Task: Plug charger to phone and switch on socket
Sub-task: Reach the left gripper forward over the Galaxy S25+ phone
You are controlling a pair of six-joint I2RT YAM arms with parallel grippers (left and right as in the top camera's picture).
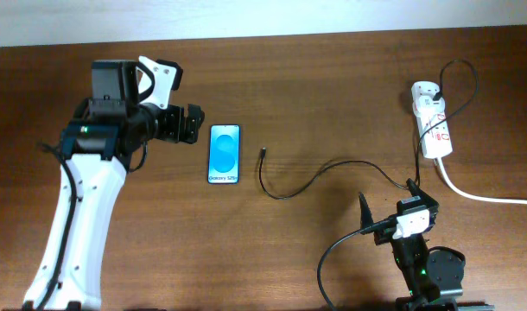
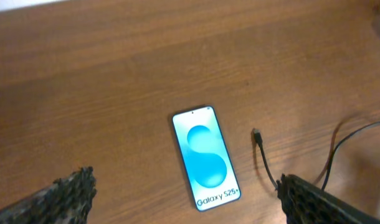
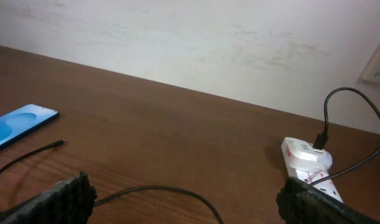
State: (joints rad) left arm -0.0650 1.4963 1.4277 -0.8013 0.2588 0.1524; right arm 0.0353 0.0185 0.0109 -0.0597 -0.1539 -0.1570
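Note:
The phone (image 1: 225, 154) lies flat on the wooden table, blue screen up; it also shows in the left wrist view (image 2: 205, 155) and the right wrist view (image 3: 19, 124). The charger cable (image 1: 307, 181) runs from the white adapter (image 1: 425, 91) in the socket (image 1: 434, 125), and its plug tip (image 1: 263, 152) lies free just right of the phone. The tip also shows in the left wrist view (image 2: 256, 134). My left gripper (image 1: 193, 123) is open and empty, up-left of the phone. My right gripper (image 1: 389, 207) is open and empty at the front right, over the cable.
The socket's thick white cord (image 1: 479, 194) runs off the right edge. A pale wall (image 3: 209, 43) stands behind the table's far edge. The charger cable lies between the phone and the socket.

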